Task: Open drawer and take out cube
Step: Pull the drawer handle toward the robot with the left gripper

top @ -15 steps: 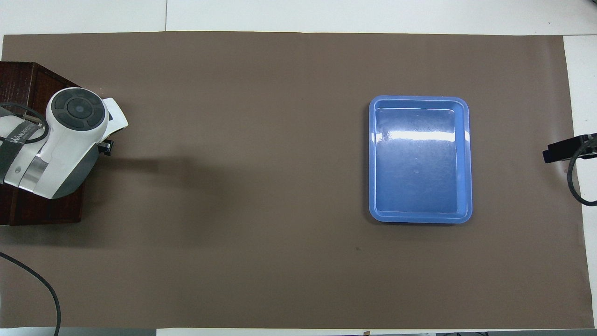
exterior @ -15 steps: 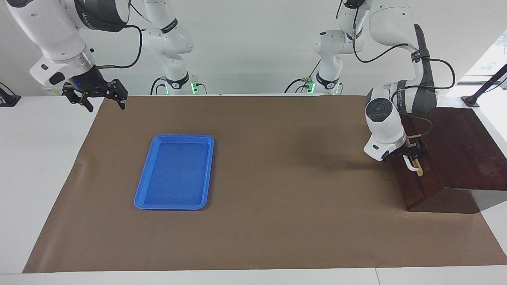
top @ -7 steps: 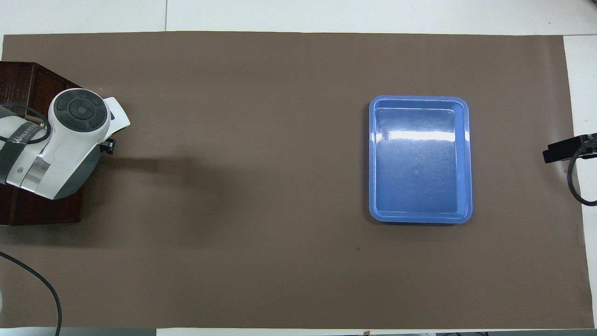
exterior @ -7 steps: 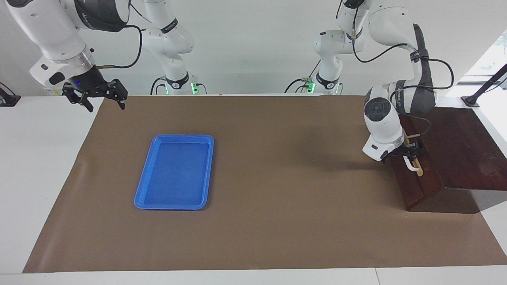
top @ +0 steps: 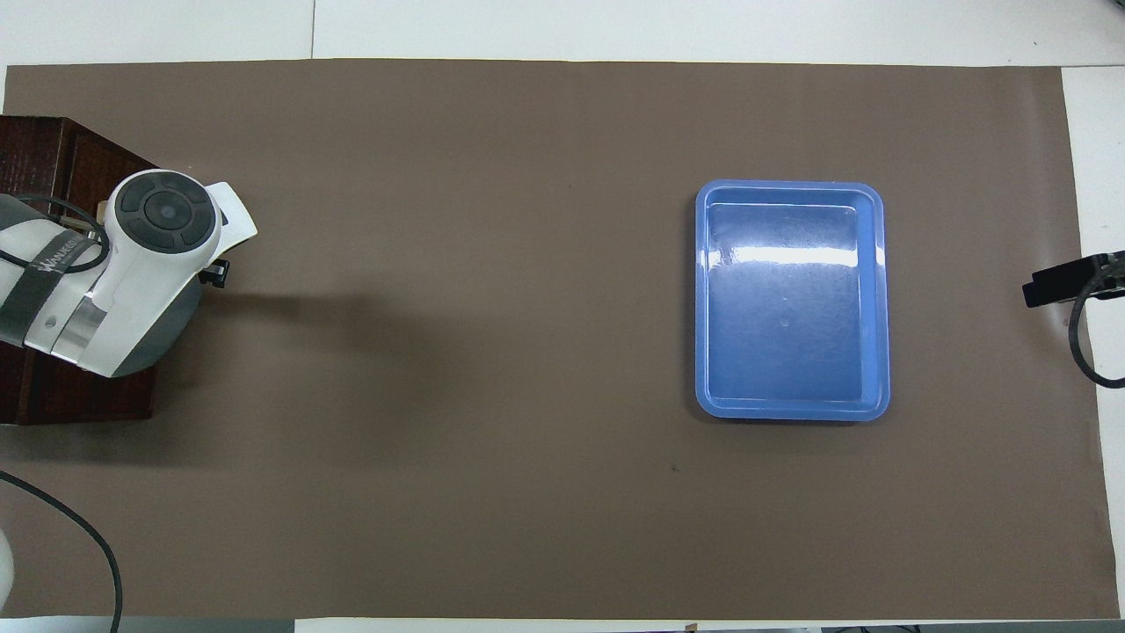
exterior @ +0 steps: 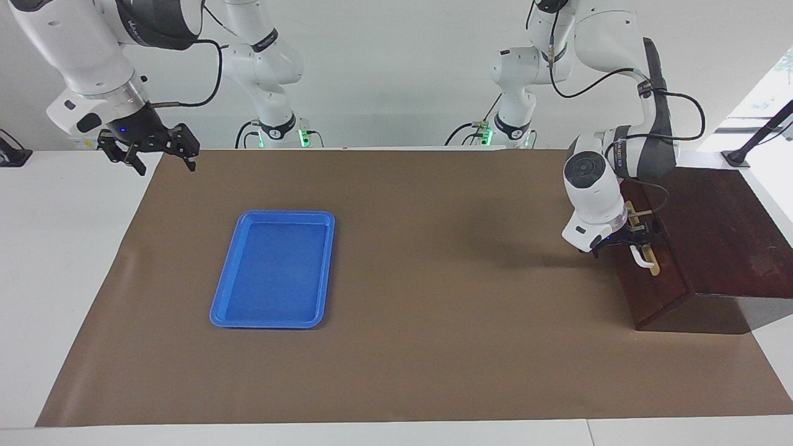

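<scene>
The dark wooden box with the drawer stands at the left arm's end of the table. Its dark front carries a white bar handle on a tan strip. My left gripper is right at the upper end of that handle, the wrist pointing at the drawer front. In the overhead view the left hand covers only the middle of the drawer front, and the front's ends show beside the box top. The cube is hidden. My right gripper hangs open and empty over the right arm's edge of the brown mat.
A blue plastic tray lies empty on the brown mat toward the right arm's end; its rim also shows from above. A black stand sits beside the box, nearer the robots.
My left hand has shifted a little away from the box, toward the table's middle, while staying at the handle. The right arm has not moved.
</scene>
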{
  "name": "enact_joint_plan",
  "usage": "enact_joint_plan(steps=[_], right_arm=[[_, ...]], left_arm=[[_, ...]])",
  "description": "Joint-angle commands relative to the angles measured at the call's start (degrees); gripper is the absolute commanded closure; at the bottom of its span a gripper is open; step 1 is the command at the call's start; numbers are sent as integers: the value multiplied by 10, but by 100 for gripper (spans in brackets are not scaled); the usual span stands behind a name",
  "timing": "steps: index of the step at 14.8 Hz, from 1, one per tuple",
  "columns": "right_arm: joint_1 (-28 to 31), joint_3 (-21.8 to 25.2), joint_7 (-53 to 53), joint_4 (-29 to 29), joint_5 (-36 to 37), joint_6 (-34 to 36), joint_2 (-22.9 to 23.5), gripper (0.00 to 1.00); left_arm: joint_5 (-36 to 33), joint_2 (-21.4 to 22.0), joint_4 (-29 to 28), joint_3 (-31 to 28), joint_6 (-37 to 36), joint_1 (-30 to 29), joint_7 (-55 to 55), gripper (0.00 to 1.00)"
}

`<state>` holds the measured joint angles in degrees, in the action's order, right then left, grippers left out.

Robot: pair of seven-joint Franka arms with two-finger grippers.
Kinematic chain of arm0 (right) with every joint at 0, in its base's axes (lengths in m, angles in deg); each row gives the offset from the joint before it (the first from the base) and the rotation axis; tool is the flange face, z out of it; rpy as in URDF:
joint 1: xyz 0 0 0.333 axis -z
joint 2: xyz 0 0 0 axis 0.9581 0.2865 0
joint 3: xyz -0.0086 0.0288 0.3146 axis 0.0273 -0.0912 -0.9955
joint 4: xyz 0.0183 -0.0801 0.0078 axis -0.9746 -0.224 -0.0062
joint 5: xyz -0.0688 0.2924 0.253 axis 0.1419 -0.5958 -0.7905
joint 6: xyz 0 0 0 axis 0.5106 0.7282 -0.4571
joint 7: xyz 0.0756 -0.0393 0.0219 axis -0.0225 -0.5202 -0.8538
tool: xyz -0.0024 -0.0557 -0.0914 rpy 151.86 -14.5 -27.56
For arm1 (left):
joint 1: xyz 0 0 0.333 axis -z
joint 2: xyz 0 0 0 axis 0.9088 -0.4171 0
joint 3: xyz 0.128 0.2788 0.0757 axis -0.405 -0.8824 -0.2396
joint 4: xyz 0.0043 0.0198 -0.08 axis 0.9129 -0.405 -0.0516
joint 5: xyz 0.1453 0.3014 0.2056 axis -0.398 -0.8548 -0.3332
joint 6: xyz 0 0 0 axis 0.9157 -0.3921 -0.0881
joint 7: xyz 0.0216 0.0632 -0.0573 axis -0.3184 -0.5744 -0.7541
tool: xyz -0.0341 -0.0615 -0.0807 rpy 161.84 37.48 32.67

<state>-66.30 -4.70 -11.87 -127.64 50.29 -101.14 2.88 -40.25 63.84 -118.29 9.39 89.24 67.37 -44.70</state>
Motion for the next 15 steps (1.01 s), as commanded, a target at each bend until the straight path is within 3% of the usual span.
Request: enact_joint_plan(steps=[1,15], right_arm=[[2,-1,-7,-9,-9,1,-8,0],[2,-1,-7,-10,-9,1,-8,0]], left_arm=[[-2,17,-22,-2,12,20,-21,0],[70,17,-7,-2,-40,111,-60,0]])
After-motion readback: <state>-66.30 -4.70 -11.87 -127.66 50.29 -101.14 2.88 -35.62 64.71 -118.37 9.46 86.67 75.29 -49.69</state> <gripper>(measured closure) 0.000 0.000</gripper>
